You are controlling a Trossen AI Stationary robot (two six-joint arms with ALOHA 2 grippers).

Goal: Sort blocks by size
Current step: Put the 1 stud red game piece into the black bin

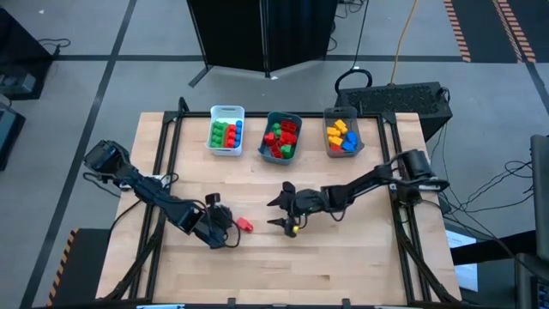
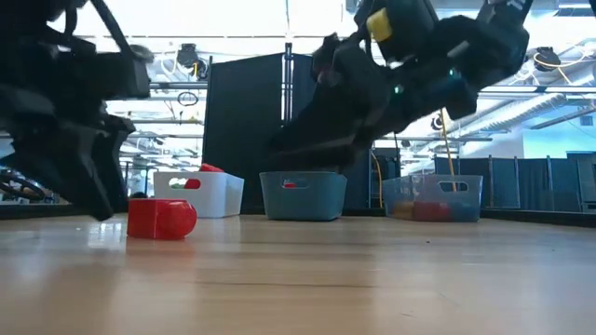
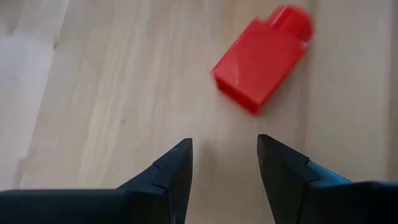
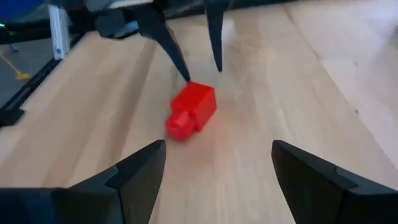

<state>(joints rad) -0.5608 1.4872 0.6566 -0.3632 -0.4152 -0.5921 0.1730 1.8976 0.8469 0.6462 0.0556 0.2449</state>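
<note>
One red block (image 1: 244, 226) lies on its side on the wooden table (image 1: 343, 257), a single stud at one end (image 3: 292, 18). My left gripper (image 3: 224, 158) is open just to the block's left (image 1: 228, 233), pointing down at a slant, with the block a little ahead of its fingertips and nothing between them. My right gripper (image 4: 217, 165) is open to the block's right (image 1: 276, 213), pointing toward the block (image 4: 191, 110) from a short way off. Other blocks lie in three bins at the far edge.
At the table's far edge stand a white bin (image 1: 227, 112) with green, red and blue blocks, a teal bin (image 1: 281, 116) with red and green ones, and a grey bin (image 1: 341, 113) with yellow, orange and blue ones. Bare wood lies near and right.
</note>
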